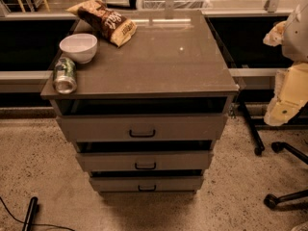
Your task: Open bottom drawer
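Gripper (288,88) is hanging at right edge, well apart from the cabinet (144,61), likely because approach is not yet begun (open or closed: cannot tell); bottom drawer (147,183) is sitting lowest, near the floor, its handle (147,188) facing outward for pulling.

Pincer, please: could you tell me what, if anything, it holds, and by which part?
Nothing visible is held: the pincer is at the right edge, apart from the bottom drawer and its untouched black handle.

Lighting dim and warm-toned, falling from above: a pale glare streak and a point highlight on the cabinet top (168,64), black shadow above each of the drawer fronts (142,128), floor (48,177) evenly lit, gripper (284,105) at right edge brightly lit.
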Controlling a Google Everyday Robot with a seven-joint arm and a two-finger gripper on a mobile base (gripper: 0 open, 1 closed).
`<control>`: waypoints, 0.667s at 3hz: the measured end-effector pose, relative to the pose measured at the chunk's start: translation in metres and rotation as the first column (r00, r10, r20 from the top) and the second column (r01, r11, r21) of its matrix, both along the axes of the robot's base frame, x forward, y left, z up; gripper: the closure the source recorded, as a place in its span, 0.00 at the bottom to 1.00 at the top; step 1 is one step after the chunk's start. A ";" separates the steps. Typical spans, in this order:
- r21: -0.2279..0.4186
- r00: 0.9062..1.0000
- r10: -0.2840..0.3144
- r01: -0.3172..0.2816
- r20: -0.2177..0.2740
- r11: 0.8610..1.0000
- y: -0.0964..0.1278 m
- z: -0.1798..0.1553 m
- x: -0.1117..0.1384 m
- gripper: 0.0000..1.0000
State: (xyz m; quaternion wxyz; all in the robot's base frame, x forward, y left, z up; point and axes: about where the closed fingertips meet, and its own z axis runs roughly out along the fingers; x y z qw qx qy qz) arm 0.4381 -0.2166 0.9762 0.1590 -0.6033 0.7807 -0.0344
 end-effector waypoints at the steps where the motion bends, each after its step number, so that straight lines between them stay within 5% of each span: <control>1: 0.000 1.000 0.000 0.000 0.000 1.000 0.000 0.000 0.000 0.00; 2: 0.091 1.000 0.011 -0.012 0.020 0.996 0.006 -0.015 0.004 0.00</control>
